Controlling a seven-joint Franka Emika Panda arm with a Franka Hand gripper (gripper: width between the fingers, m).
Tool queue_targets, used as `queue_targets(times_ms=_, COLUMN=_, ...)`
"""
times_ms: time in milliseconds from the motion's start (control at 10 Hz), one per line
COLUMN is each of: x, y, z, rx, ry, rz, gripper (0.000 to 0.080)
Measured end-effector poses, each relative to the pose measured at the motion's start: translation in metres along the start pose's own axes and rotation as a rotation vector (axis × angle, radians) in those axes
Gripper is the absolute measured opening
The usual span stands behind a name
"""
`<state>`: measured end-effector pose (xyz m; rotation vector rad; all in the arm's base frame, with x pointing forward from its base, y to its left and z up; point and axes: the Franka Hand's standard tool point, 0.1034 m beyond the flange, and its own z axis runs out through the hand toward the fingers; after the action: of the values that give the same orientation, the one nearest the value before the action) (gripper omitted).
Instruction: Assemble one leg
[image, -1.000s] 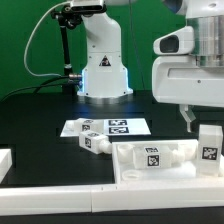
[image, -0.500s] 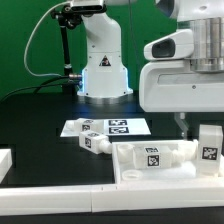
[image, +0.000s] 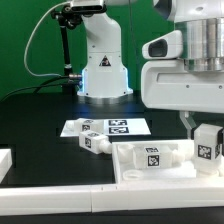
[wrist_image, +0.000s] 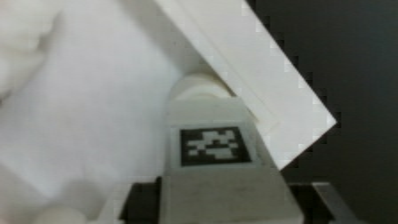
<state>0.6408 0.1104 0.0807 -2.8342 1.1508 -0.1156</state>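
Note:
The leg (image: 208, 147), a chunky white peg with a square tag, stands upright on the right end of the large white rimmed panel (image: 130, 172). My gripper (image: 201, 129) has come down over its top, one finger on each side. In the wrist view the leg (wrist_image: 217, 150) fills the gap between my dark fingers (wrist_image: 146, 205), its tag facing the camera, and the panel's rim (wrist_image: 267, 80) runs behind it. The jaws look shut on the leg.
A second leg (image: 153, 158) lies on the panel's middle. A third leg (image: 95, 143) lies by the marker board (image: 112, 126). The arm's white base (image: 103, 70) stands at the back. A white part (image: 4, 160) sits at the exterior view's left edge.
My gripper has moved down and toward the exterior view's left until its fingers straddle the top of the upright leg. The leg has turned in place, and the other parts have stayed put.

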Motion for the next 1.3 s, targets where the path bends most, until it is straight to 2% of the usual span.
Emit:
queue_targets(times_ms=100, x=-0.0068, y=0.0017, z=0.0003, rx=-0.001, ry=-0.001, rz=0.136, gripper=0.0291)
queue_targets(times_ms=300, x=-0.0061, y=0.0024, z=0.0007, rx=0.037, ry=-0.021, rz=0.425, gripper=0.0289)
queue_targets(times_ms=500, x=-0.0065, y=0.0015, z=0.0013, rx=0.054, ry=-0.044, rz=0.672, gripper=0.0290)
queue_targets(times_ms=600, x=-0.0066, y=0.0015, z=0.0014, rx=0.053, ry=-0.044, rz=0.669, gripper=0.0290)
queue_targets(times_ms=700, x=-0.0067, y=0.0015, z=0.0015, rx=0.053, ry=-0.044, rz=0.643, gripper=0.0290)
queue_targets(times_ms=900, x=-0.0050, y=-0.0010, z=-0.0005, rx=0.042, ry=-0.041, rz=0.449, gripper=0.0539)
queue_targets(times_ms=1000, x=-0.0052, y=-0.0040, z=-0.0015, rx=0.029, ry=-0.032, rz=0.262, gripper=0.0539)
queue_targets(times_ms=1100, x=-0.0090, y=-0.0051, z=-0.0013, rx=0.017, ry=-0.027, rz=0.114, gripper=0.0626)
queue_targets(times_ms=1300, x=-0.0100, y=-0.0046, z=-0.0004, rx=0.012, ry=-0.022, rz=-0.057, gripper=0.0642)
